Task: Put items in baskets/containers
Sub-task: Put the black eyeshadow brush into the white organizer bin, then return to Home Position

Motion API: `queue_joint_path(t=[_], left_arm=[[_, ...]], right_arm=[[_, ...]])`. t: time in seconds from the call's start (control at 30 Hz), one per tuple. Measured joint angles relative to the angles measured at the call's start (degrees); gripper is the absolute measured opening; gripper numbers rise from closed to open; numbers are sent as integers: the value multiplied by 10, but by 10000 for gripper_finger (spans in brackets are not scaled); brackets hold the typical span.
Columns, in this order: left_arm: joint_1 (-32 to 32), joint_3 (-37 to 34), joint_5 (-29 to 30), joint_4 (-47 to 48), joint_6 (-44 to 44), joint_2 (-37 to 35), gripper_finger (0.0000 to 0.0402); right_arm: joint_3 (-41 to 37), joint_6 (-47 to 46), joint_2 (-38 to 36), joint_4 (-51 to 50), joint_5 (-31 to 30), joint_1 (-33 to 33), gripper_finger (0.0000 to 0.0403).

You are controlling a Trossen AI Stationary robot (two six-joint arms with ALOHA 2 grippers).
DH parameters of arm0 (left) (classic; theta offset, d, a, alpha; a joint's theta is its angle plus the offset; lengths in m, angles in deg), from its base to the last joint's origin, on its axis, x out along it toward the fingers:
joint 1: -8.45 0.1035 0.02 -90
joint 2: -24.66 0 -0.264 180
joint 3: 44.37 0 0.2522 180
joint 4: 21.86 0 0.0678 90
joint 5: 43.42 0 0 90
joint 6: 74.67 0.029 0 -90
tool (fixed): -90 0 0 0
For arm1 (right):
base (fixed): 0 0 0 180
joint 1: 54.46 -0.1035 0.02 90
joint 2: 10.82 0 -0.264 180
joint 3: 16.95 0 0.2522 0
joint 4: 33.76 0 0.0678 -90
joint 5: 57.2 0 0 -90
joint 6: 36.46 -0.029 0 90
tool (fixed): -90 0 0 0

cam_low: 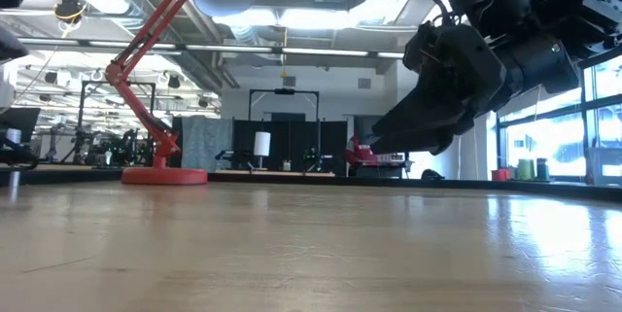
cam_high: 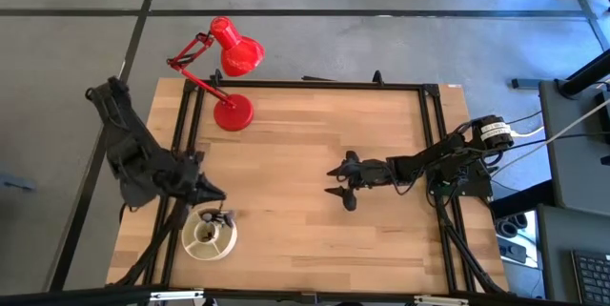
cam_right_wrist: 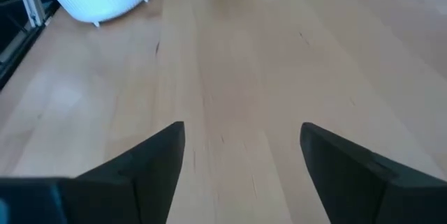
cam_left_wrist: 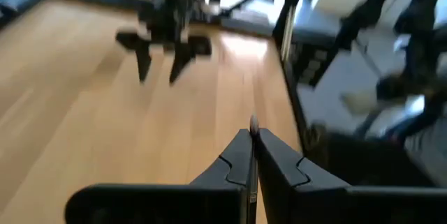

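The wooden table [cam_high: 305, 163] filled most of what I could see, with the red desk lamp [cam_high: 229, 68] standing at its far left corner, and everything else I place from that lamp. The left arm reached in along the table's left edge, on the near side of the lamp, and its gripper [cam_high: 212, 193] hung closer to me than the lamp's base, just above the round cream-white dish [cam_high: 208, 236]. Its fingers were pressed together, and in the left wrist view a thin silver-tipped thing, most likely a makeup brush [cam_left_wrist: 253, 128], stood pinched between them. The right arm came in from the side of the table opposite the lamp, and its gripper [cam_high: 341, 180] waited over the bare middle of the table, well apart from the lamp and the dish, with its fingers spread wide and nothing between them. The dish sat near the front left corner, on the lamp's side of the table but at the opposite end of that edge. A few dark brushes [cam_high: 225, 217] seemed to poke out of the dish's far rim, though I could not count them. No loose brushes showed anywhere on the boards, so I judged the work nearly done, with the pinched brush perhaps the last to drop in. I could read no brand, label or writing on anything; the pale band on the right arm [cam_high: 494, 131] was too small to make out.
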Motion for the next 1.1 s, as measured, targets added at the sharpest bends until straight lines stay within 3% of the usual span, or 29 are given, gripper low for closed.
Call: queue_joint_path(t=[0.2,0.63,0.93,1.1], left_arm=[[-34,-1,-12,85,-108,40,12],[-71,-1,-24,86,-222,124,16],[-71,-1,-31,124,-326,162,57],[-56,-1,-31,148,-336,151,85]], right_arm=[[0,-1,0,-30,0,0,283],[0,-2,0,-8,0,0,283],[0,2,0,1,0,1,283],[0,4,0,1,-5,1,283]])
